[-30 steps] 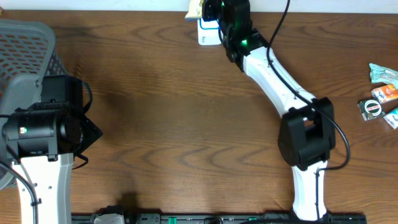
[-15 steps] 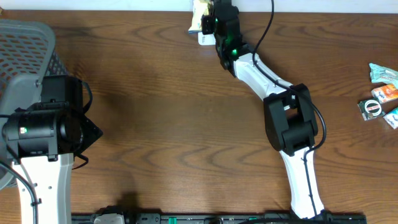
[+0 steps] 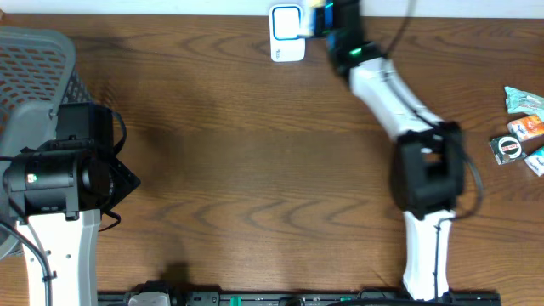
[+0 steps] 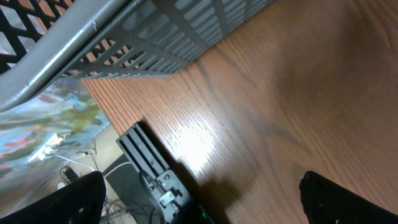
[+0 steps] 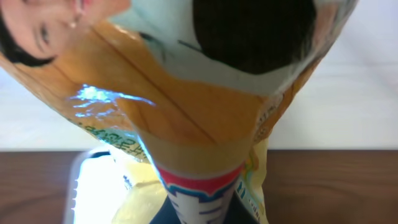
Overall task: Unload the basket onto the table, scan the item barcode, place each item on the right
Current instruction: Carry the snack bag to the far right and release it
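Snack pkt | R gripper clamped on it, beside scanner; L gripper wide; basket left

Even overhead light; glare on table (left wrist); packet blurred.

The wooden table is smooth, the packet glossy film (creased), the basket matt grey plastic.

A robotics test bench dressed as a shop checkout: a wood-grain worktop carries a grey mesh shopping basket, a white scanner unit at its far edge and small wrapped goods at the right, with loose cables beneath its edge
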Controlling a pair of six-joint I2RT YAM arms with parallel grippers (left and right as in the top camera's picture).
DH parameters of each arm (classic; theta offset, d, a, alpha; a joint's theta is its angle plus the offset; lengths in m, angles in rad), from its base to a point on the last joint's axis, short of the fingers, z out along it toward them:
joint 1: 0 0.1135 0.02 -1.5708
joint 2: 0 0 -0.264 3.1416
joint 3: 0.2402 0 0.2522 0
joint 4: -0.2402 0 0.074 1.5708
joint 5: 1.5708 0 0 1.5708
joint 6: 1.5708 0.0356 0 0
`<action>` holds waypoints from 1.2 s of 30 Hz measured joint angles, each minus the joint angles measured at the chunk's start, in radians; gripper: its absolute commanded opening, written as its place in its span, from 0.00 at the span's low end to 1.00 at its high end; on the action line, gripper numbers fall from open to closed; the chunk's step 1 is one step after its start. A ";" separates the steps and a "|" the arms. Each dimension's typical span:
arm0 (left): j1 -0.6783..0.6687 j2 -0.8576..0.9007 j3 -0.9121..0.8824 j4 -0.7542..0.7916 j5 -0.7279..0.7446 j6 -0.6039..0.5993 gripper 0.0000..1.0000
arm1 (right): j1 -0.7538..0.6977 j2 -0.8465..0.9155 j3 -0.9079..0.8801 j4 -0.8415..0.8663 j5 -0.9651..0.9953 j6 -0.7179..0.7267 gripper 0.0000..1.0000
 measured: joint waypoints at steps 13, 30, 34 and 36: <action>0.000 0.000 0.000 0.000 0.000 0.000 0.98 | -0.367 -0.086 0.008 -0.664 0.193 0.400 0.12; 0.000 0.000 0.000 0.000 0.000 0.000 0.98 | -0.558 -0.086 0.007 -0.714 -0.072 0.524 0.94; 0.000 0.000 0.000 0.000 0.000 0.000 0.98 | -0.533 -0.086 0.007 -0.746 -0.383 0.399 0.99; 0.000 0.000 0.000 0.000 0.000 0.000 0.98 | -0.503 -0.086 0.008 -0.819 -0.520 0.346 0.99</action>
